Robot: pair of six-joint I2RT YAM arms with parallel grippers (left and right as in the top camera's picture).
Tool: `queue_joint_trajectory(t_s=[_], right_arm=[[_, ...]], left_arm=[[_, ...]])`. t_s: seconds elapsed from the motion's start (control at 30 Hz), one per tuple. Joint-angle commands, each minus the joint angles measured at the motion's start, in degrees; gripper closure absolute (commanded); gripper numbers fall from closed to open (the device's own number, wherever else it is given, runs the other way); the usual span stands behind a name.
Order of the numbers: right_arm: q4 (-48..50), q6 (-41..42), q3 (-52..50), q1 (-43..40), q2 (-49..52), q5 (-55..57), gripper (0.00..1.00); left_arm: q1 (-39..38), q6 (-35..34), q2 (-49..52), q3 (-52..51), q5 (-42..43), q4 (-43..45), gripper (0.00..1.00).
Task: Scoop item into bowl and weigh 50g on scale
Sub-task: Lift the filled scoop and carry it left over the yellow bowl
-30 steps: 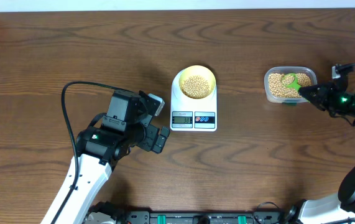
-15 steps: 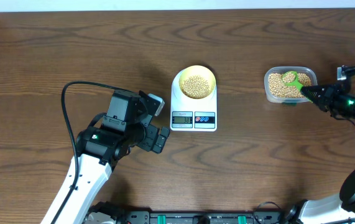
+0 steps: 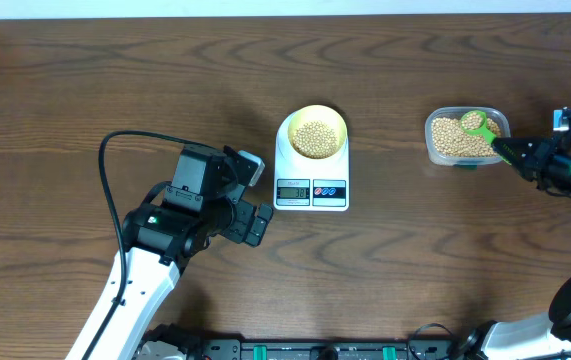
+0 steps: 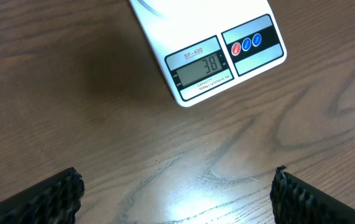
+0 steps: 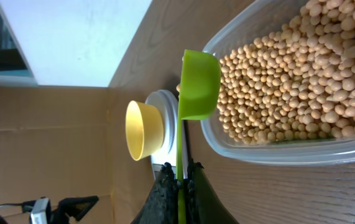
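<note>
Right claw [image 5: 181, 182]: I'm watching it pinching shut on the handle of the green plastic scoop [image 5: 199, 84].
Scoop: hovering over tan round beans [image 5: 289, 81] in the clear plastic tub [image 5: 276, 152].
Left claw [image 4: 177, 196]: gaping, empty, near the white digital scale [image 4: 227, 59].
Pale yellow bowl [image 5: 143, 130]: sitting on the scale, holding beans.

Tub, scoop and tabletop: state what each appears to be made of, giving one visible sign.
Tub: likely clear plastic; beans show through its glossy wall. Scoop: probably plastic, uniform bright green, smooth sheen. Tabletop: wood or wood-look laminate; brown grain pattern, slight gloss.
</note>
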Motion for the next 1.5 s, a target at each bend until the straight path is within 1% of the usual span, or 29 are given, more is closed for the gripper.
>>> queue_joint_trajectory(t_s=[0.0, 0.23, 0.4, 0.63, 0.87, 1.13, 1.47], right_arm=[[-0.20, -1.11, -0.44, -0.33, 0.57, -4.57, 0.99], [-0.22, -0.83, -0.44, -0.04, 0.57, -6.23, 0.99], [-0.20, 1.29, -0.44, 1.31, 0.57, -6.25, 0.99], [-0.20, 1.42, -0.44, 5.62, 0.57, -6.23, 0.99], [2.43, 5.05, -0.44, 10.93, 0.57, -6.25, 0.99], [8.66, 12.17, -0.44, 16.79, 0.57, -6.23, 0.99], [19.10, 22.91, -0.44, 24.04, 0.57, -6.16, 0.99]], left_arm=[[0.24, -0.24, 0.11, -0.04, -0.37, 0.04, 0.02], [0.24, -0.24, 0.11, -0.04, -0.37, 0.04, 0.02], [0.24, -0.22, 0.11, -0.04, -0.37, 0.04, 0.02], [0.24, -0.24, 0.11, -0.04, -0.37, 0.04, 0.02], [0.24, -0.24, 0.11, -0.04, -0.37, 0.04, 0.02], [0.24, -0.24, 0.11, -0.04, -0.37, 0.04, 0.02], [0.24, -0.24, 0.11, -0.04, -0.37, 0.04, 0.02]])
